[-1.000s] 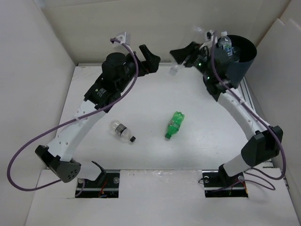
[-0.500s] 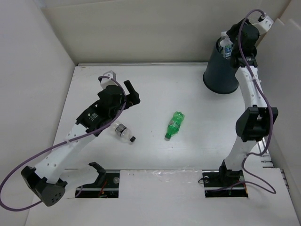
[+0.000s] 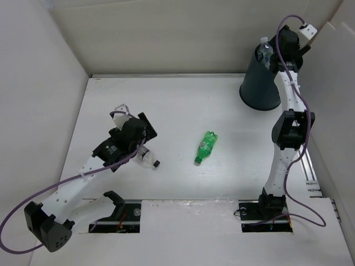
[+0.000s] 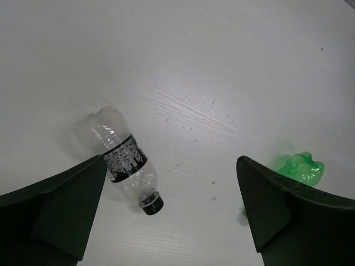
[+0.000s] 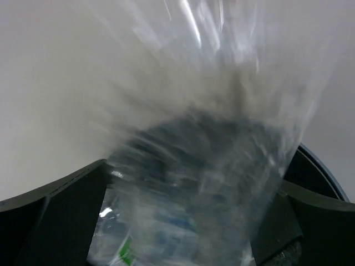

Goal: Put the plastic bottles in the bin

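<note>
Left gripper (image 4: 171, 162), nearest me: fingers spread wide and holding nothing, poised over the table (image 3: 183, 105). The black-capped bottle (image 4: 125, 160) lies on its side below, nearer the left finger than the right, with its cap pointing toward the camera. I judge the step in hand to be a descent and close on this bottle. The risks are as follows. The bottle sits off-centre in the gap, so one finger may touch first and roll it away. Thin clear plastic may also buckle or slip out if the jaws close on the rounded shoulder and not on the labelled waist.

Green bottle (image 3: 206, 145), mid-table: it lies on its side, well apart from both arms and not yet handled. A rolling neighbour could bump it.

Bin (image 3: 258, 88), far right corner: upright, with the right arm reaching over its mouth. Between the fingers of the right gripper (image 5: 193, 173) a clear bottle (image 5: 211, 111) fills the wrist view, too blurred for me to tell whether the jaws clamp it or stand free of it. The dark rim shows below, and labelled bottles lie inside. If the bottle lets go off-centre, it could strike the rim and bounce out, or the arm could nudge and tip the bin.
</note>
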{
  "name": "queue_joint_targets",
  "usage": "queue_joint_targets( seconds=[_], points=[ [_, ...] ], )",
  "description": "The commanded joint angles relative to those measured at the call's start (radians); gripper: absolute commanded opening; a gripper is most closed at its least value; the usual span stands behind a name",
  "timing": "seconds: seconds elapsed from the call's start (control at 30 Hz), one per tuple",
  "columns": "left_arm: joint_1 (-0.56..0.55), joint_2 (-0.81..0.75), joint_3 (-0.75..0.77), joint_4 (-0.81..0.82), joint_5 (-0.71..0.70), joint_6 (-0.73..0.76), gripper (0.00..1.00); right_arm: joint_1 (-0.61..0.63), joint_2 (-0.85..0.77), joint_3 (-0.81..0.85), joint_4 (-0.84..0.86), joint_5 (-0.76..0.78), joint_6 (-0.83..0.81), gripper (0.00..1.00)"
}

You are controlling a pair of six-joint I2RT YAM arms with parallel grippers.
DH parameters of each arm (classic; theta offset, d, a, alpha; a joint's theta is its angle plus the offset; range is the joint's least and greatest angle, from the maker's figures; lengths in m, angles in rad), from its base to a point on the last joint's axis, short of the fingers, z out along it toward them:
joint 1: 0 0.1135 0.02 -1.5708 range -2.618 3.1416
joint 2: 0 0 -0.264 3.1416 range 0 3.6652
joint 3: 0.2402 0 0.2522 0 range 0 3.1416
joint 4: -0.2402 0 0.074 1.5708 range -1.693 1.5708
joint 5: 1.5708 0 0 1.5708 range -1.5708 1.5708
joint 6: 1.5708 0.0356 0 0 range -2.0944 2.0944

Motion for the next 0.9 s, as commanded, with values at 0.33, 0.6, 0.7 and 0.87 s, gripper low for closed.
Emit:
queue_joint_targets(
  seconds=[0.33,0.6,0.7,0.87],
  points=[
    [0.042,0.019,-0.082,-0.068,-0.01,-0.191,1.0,0.025,-0.151,0.13,-0.219,0.156,0.137,1.0],
    [0.042,0.198,-0.148,-0.005,0.047,-0.294,1.0,0.175,-0.492,-0.224,-0.25,-0.065,0.18,1.0],
    [0.042,0.256,-0.174,0.005,0.009,-0.362,1.0,0.207,-0.61,-0.365,-0.231,-0.228,0.167,1.0],
    [0.076,0.31,-0.22,0.076,-0.071,-0.378,1.0,0.306,-0.762,-0.596,-0.134,-0.425,0.135,1.0]
  ],
)
